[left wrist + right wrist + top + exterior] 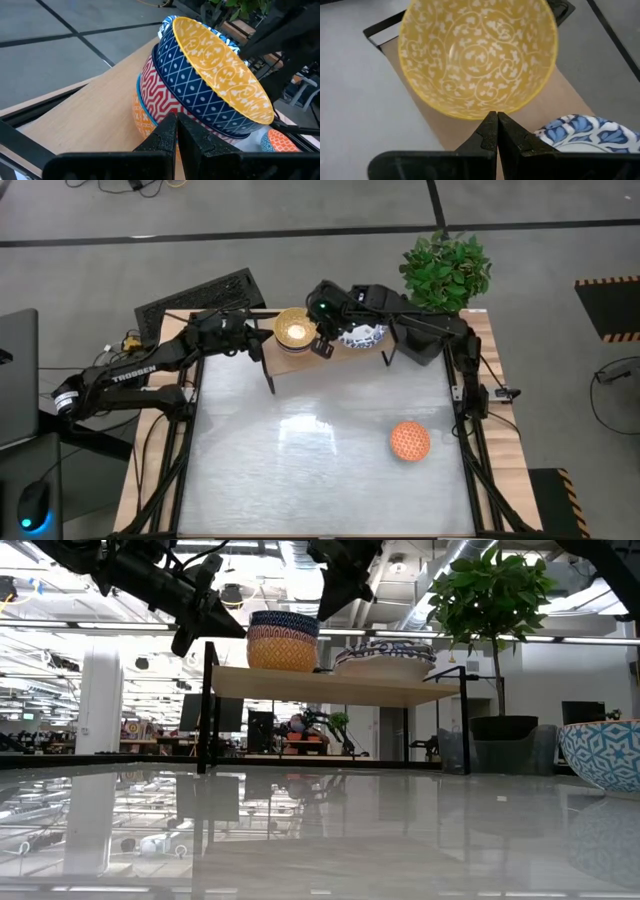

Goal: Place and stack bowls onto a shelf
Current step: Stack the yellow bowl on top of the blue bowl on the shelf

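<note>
On the light wood shelf (pixel 330 687) stands a stack of small bowls (pixel 283 640); its top bowl is dark blue outside and yellow inside (pixel 477 52). Wide white bowls with blue rims (pixel 385 658) sit stacked beside it. An orange-red bowl (pixel 409 440), light blue outside, rests on the table at the near right. My left gripper (pixel 176 121) is shut, level with the stack's left side. My right gripper (pixel 496 119) is shut and slants down above the shelf, between the two stacks, at the yellow bowl's rim. My left gripper's shut fingertips (pixel 240 633) stand at the left wall of the small-bowl stack (pixel 165 107), coming level from the table's left; whether they touch it I cannot tell. My right gripper's shut fingertips (pixel 325 616) stand right by the top bowl's rim (pixel 492 111); whether they touch it I cannot tell.
A potted plant (pixel 445 270) in a black pot (pixel 418 342) stands at the shelf's right end. A black grille-like panel (pixel 200 295) lies off the table's far left corner. The glossy white tabletop (pixel 300 460) spreads in front of the shelf.
</note>
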